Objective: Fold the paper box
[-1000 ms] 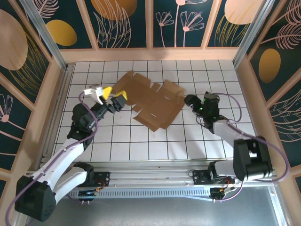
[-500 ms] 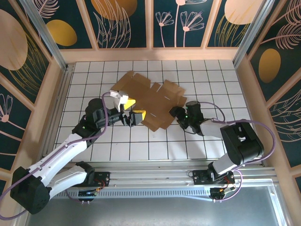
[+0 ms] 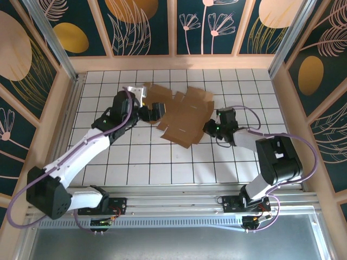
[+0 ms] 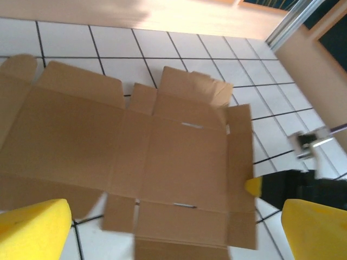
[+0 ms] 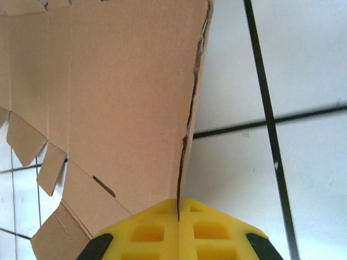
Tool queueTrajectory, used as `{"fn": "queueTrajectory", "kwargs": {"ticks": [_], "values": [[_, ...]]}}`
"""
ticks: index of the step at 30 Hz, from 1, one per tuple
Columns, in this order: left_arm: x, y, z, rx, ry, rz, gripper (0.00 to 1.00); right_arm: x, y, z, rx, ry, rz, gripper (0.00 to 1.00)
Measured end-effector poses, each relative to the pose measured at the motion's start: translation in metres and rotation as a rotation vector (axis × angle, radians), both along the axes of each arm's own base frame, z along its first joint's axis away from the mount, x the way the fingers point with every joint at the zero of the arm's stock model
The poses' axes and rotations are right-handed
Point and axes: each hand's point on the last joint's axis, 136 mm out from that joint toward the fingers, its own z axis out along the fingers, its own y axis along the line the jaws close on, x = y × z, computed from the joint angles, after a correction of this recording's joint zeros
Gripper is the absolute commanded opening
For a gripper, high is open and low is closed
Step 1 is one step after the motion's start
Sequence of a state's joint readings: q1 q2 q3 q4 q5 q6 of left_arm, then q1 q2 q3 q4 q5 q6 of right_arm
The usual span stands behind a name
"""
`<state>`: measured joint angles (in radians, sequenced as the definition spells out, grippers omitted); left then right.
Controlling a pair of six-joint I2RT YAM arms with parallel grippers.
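The paper box (image 3: 184, 115) is a flat brown die-cut sheet with flaps and slots, lying on the white tiled floor (image 3: 162, 162) near the back middle. My right gripper (image 3: 210, 128) is shut on its right edge. In the right wrist view the yellow fingers (image 5: 179, 208) pinch that thin edge, and the sheet (image 5: 119, 92) rises away to the left. My left gripper (image 3: 154, 111) hovers open over the sheet's left side. In the left wrist view its yellow fingertips (image 4: 176, 208) stand wide apart above the sheet (image 4: 173, 157), and the right gripper's tip (image 4: 254, 187) shows at the sheet's edge.
Wooden walls with dark patterned panels (image 3: 173, 62) close in the floor at the back and both sides. A metal rail (image 3: 173, 195) with the arm bases runs along the near edge. Bare tiles lie in front of the sheet.
My right gripper has shut on the sheet's right edge. My left arm has swung toward the back, over the sheet's left side, still open. The sheet has shifted slightly.
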<state>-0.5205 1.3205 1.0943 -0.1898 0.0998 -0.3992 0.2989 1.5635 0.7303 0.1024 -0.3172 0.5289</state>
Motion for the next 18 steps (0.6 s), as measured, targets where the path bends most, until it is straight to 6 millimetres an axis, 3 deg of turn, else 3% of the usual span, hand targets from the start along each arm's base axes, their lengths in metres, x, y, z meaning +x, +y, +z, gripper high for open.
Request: {"fn": "queueTrajectory", "kwargs": {"ticks": [3, 11, 15, 18], "values": [[0.017, -0.006, 0.007, 0.086, -0.066, -0.061, 0.99, 0.004, -0.003, 0.025, -0.096, -0.073, 0.122, 0.0], [0.033, -0.033, 0.014, 0.325, -0.389, -0.372, 0.99, 0.013, -0.02, 0.099, -0.303, -0.272, 0.293, 0.0], [0.073, -0.053, 0.013, 0.36, -0.41, -0.539, 0.99, 0.007, -0.021, 0.132, -0.382, -0.379, 0.363, 0.0], [0.09, -0.063, 0.009, 0.376, -0.434, -0.647, 0.99, 0.001, -0.013, 0.146, -0.425, -0.419, 0.43, 0.0]]}}
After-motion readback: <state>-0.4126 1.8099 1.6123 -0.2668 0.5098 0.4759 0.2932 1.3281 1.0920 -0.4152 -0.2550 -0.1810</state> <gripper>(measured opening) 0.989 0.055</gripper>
